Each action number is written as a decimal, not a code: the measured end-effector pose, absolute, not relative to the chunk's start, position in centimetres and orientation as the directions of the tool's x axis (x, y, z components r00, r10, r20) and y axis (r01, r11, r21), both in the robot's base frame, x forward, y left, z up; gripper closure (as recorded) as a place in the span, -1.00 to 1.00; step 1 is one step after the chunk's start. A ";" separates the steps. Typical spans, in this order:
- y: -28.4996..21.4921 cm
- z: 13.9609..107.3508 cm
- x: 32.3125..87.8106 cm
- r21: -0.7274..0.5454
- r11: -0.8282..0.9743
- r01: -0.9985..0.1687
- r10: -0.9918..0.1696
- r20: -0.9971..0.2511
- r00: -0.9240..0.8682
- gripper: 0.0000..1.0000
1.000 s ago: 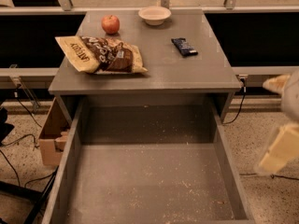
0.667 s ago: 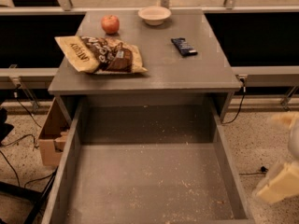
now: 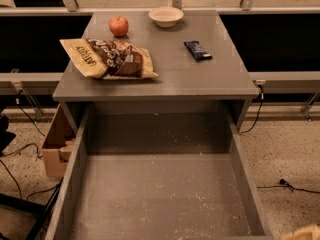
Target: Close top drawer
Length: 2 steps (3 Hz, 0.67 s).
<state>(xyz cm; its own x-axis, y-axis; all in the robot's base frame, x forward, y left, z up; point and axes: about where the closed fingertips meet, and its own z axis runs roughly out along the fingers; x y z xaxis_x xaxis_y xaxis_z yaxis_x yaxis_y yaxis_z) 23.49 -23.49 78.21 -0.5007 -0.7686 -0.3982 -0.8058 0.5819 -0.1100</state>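
Speckled stone flooring is seen around a grey bench, which is set against a low rail backed by dark panels. Below the benchtop, the top drawer is drawn well out toward the camera and stands wide open. Its front panel is cut off by the lower edge of the view, so the handle is not shown. The drawer's grey floor is sprinkled with pale crumbs, most thickly toward the front. Its two side walls run from the bench's opening down to the bottom of the view.

Only a pale sliver of the gripper is caught at the bottom right corner, just outside the drawer's right wall. Whether it is open or closed cannot be told.

On the benchtop, a crumpled snack bag is laid flat at the left. A red apple is placed just behind it, near the back edge. A pale bowl is set at the back centre, and a dark wrapped bar lies on the right, well apart from the others.

On the floor, a cardboard box is tucked just beside the drawer's left wall and partly hidden by it. Dark cables are trailed across the flooring on both sides.
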 end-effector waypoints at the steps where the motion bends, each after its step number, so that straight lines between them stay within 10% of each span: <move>1: -23.4 72.8 18.0 -0.012 0.618 -0.786 -0.726 -0.391 -0.565 0.68; 2: -23.2 71.3 16.4 0.022 0.622 -0.782 -0.718 -0.381 -0.582 1.00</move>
